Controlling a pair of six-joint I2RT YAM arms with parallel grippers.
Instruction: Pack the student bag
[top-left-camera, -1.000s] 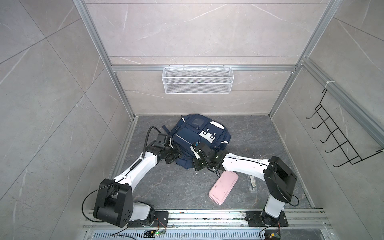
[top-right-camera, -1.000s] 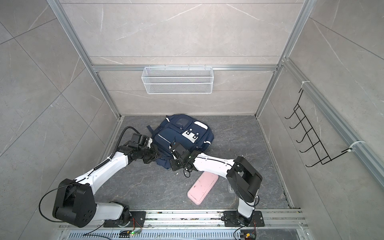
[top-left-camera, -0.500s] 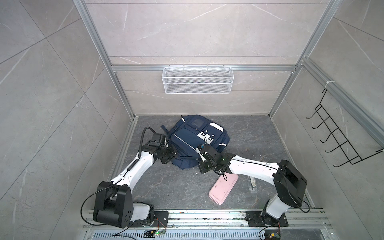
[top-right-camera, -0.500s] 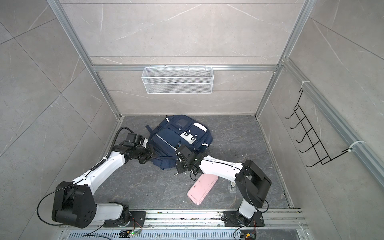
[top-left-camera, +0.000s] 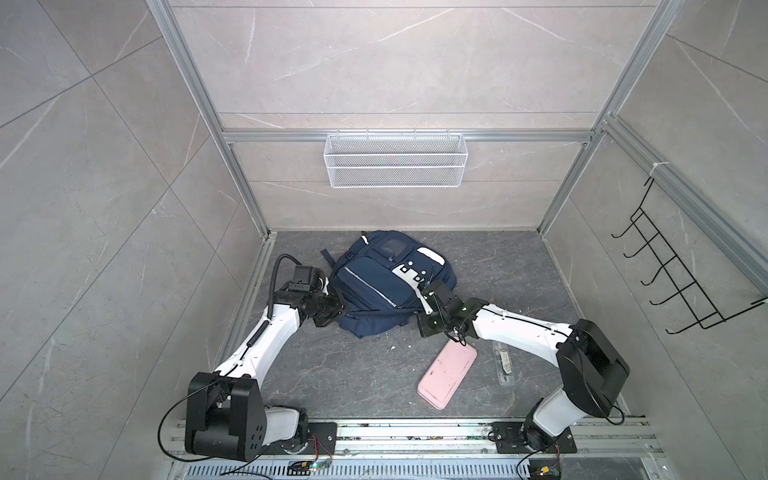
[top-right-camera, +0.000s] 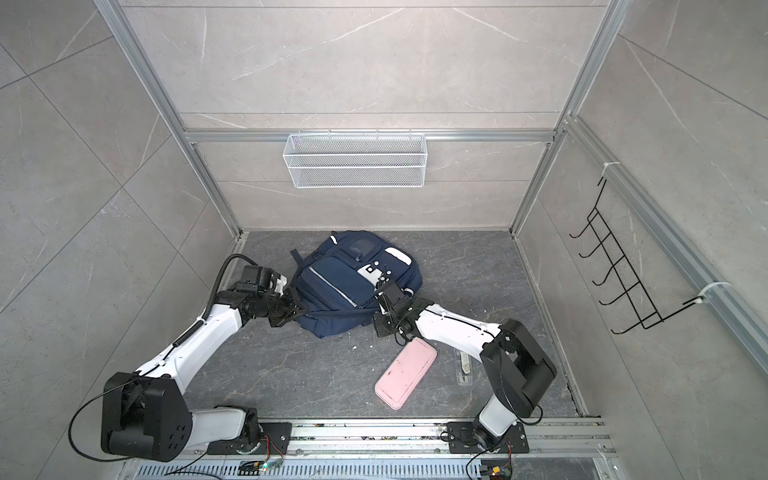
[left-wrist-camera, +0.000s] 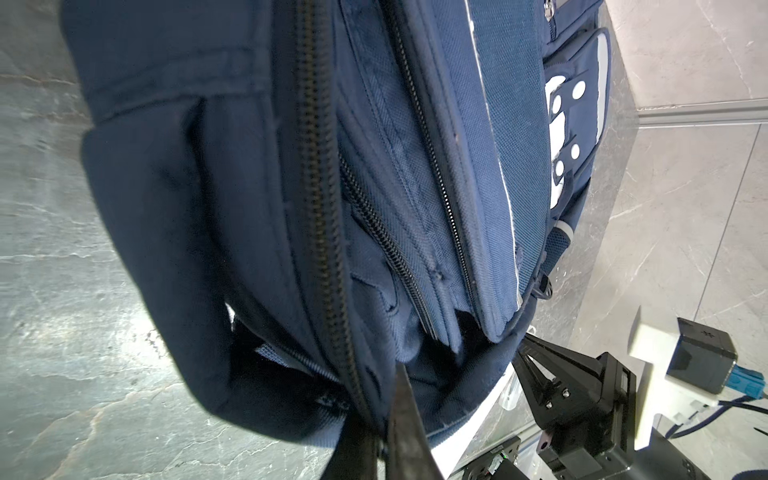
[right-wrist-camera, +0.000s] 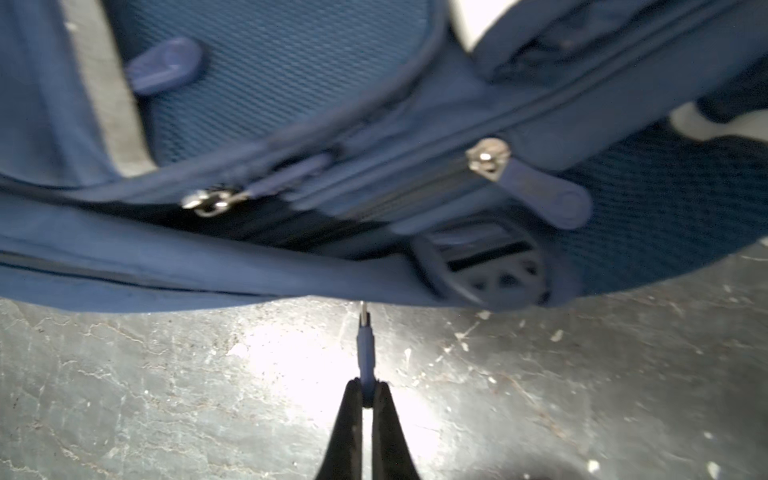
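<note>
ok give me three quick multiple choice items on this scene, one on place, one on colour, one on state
1. Where is the pink case? A hung up high; B on the floor by the right arm; C held in the air
2. What colour is the wire basket? A black; B white; C blue
3. The right pincer is: A wide open; B shut on nothing; C shut on a zipper pull of the student bag
Answers: B, it lies flat on the grey floor; B, its mesh is white; C, the tab is pinched between its tips.
</note>
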